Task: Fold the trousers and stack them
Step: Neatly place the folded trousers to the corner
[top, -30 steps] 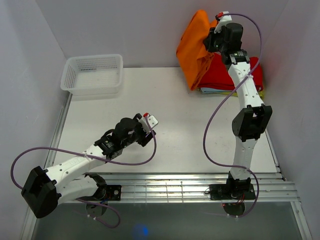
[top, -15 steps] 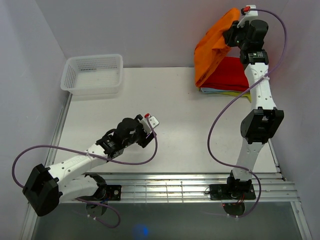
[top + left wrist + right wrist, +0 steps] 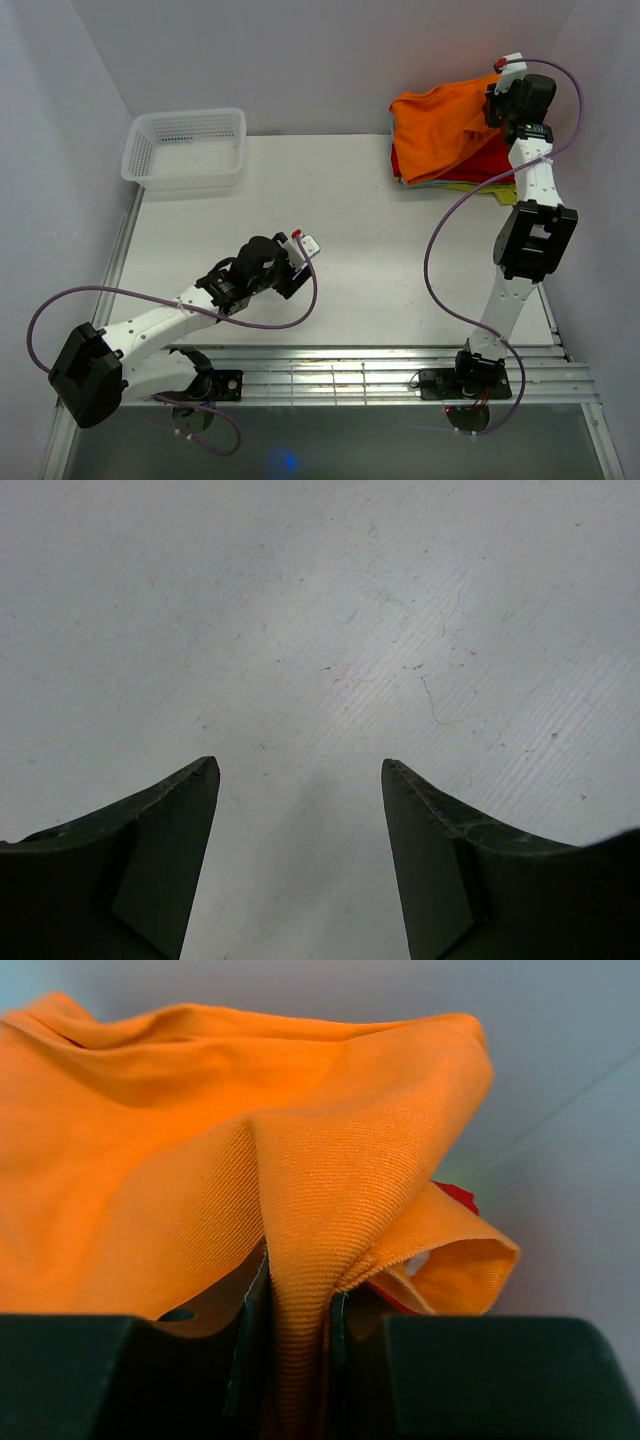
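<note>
The bright orange trousers [image 3: 445,125] are folded into a bundle at the back right, draped over a red folded cloth [image 3: 478,160]. My right gripper [image 3: 492,108] is shut on a fold of the trousers [image 3: 300,1260] and holds their right edge just above the stack. In the right wrist view the orange cloth fills the left and middle of the frame and a sliver of red cloth [image 3: 458,1197] shows behind it. My left gripper [image 3: 300,262] is open and empty, low over the bare table [image 3: 330,630] at the front left.
A white basket [image 3: 186,147] stands at the back left of the table. Yellow and other coloured cloth edges [image 3: 495,190] show under the red cloth. Walls close in on the left, back and right.
My right gripper has carried the trousers to the right and down, from hanging in the air to lying spread over the red cloth. The left arm has barely moved.
</note>
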You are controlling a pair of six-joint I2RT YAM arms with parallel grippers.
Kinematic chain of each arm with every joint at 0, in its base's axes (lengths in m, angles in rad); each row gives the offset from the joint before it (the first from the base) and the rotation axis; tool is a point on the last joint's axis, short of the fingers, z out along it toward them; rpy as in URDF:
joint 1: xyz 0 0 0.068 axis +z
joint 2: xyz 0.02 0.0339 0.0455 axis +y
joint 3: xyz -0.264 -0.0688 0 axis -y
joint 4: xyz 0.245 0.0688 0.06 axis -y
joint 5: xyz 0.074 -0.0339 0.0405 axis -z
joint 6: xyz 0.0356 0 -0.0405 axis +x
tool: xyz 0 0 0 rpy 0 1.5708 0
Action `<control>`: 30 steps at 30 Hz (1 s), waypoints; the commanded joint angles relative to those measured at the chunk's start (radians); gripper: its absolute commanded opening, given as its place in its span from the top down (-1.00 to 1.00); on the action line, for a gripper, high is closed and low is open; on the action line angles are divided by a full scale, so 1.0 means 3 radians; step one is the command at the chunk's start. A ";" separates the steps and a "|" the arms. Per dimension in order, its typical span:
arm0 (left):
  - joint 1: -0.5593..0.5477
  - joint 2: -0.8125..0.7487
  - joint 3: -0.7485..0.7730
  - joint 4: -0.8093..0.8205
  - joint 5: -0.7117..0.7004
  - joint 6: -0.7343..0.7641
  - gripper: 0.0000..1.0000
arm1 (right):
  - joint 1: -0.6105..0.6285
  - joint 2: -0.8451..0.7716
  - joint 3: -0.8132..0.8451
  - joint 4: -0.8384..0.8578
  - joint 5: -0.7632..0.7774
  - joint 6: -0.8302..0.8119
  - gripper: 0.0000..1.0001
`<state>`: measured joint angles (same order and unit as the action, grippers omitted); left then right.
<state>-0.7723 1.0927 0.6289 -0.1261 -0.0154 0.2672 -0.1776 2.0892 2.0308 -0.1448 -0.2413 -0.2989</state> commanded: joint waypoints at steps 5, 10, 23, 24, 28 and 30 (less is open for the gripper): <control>-0.0003 0.0044 0.0107 -0.0086 0.0026 -0.0011 -0.53 | -0.0098 0.0373 0.0128 0.0554 0.0941 -0.0665 0.85; -0.0003 0.0070 0.0210 -0.0249 0.0046 -0.0057 -0.53 | -0.0124 0.0604 0.0211 0.0580 0.1167 -0.0742 0.84; 0.0309 0.0279 0.0746 -0.0817 0.0766 -0.0420 -0.65 | -0.0160 0.0476 0.0235 0.0141 0.1326 -0.0993 -0.89; 0.0426 0.0345 0.0828 -0.0883 0.0864 -0.0481 -0.68 | -0.0160 0.0430 0.0271 0.0064 0.1290 -0.0983 -0.82; 0.0804 0.0672 0.1308 -0.1424 0.1206 -0.0819 -0.80 | -0.0160 0.0058 0.0353 -0.0339 0.1137 -0.0967 -0.80; 0.1105 0.0805 0.1579 -0.1604 0.1446 -0.0992 -0.81 | -0.0160 -0.0111 0.0282 -0.0437 0.1050 -0.0942 -0.80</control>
<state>-0.5499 1.3045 1.0130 -0.4744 0.2760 0.0761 -0.2230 2.2246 2.0655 -0.2291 0.1162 -0.5827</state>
